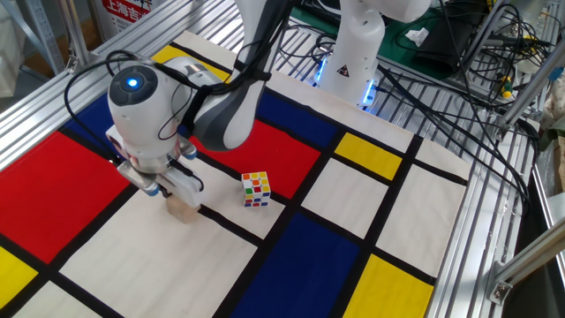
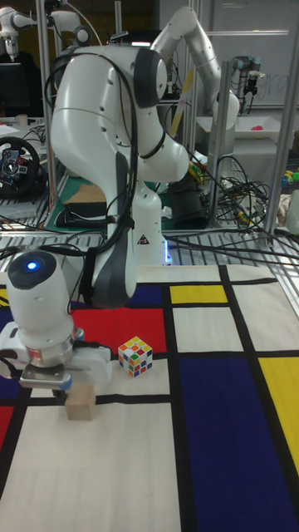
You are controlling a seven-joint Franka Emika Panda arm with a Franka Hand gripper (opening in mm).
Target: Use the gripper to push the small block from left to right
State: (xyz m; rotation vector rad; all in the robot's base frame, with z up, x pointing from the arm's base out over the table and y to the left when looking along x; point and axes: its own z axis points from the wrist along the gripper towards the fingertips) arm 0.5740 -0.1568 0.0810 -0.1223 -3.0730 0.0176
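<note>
The small block (image 1: pixel 184 211), a plain tan wooden cube, sits on the white panel just below a black line of the mat; it also shows in the tall fixed view (image 2: pixel 81 405). My gripper (image 1: pixel 167 190) hangs low under the boxy wrist, right against the block's upper-left side, apparently touching it. In the tall fixed view the gripper (image 2: pixel 60 386) sits just above and left of the block. The wrist partly hides the fingers, so their gap cannot be made out. Nothing appears held.
A multicoloured puzzle cube (image 1: pixel 256 189) stands a short way right of the block, also seen as the puzzle cube (image 2: pixel 135 356). The mat (image 1: pixel 309 256) has red, blue, yellow and white panels. The robot base (image 1: pixel 350 53) and cables lie behind; aluminium rails (image 1: pixel 477 221) border the mat.
</note>
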